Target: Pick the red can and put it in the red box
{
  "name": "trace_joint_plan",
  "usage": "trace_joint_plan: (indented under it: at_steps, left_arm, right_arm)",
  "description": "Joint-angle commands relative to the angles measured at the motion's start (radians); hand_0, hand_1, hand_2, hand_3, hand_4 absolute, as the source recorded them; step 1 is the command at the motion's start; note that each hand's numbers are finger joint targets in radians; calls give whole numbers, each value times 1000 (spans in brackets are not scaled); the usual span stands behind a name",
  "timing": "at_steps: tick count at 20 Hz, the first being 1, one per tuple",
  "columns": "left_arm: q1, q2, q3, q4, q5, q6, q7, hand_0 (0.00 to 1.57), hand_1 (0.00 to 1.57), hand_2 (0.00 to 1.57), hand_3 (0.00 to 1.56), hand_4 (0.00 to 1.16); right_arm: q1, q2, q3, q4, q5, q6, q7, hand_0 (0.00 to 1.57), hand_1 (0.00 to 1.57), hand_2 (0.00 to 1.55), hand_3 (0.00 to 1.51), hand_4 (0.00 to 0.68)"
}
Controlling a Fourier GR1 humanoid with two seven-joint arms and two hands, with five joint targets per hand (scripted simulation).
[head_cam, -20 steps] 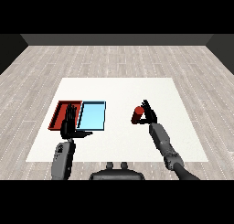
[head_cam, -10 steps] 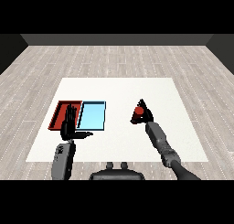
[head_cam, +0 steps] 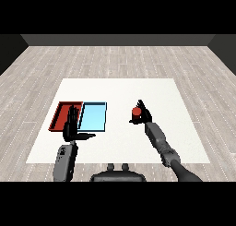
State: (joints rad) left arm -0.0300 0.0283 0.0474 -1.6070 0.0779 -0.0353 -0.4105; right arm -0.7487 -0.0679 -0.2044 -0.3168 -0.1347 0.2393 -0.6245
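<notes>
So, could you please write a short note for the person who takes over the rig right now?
Right hand: open around the red can, right of the trays.
Left hand: open, holding nothing, at the near edge of the trays.
Red tray: far left, beside the blue tray.
Done: hand brought to the can.
Left: grasp the can, carry it left, past the blue tray, and release it in the red tray.

White table [head_cam: 120, 89] on pale grey plank floor [head_cam: 115, 59], dark wall [head_cam: 118, 39] behind.
</notes>
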Motion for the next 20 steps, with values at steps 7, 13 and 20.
trace_joint_plan:
  at_steps: [7,13,20]
  left_arm:
    - [53,13,12,-14,13,-23,-35,0,0,0,0,0]
    - [18,-17,-25,-24,-27,24,-4,0,0,0,0,0]
    - [-37,1,-4,-2,4,6,37,0,0,0,0,0]
  right_arm:
    - [-58,0,-26,68,20,-244,29,1482,1482,1471,1436,566]
    - [-68,-13,-20,59,30,-256,51,1467,1467,1450,1400,595]
    - [-75,-28,24,31,80,-238,24,1438,1438,1434,1373,599]
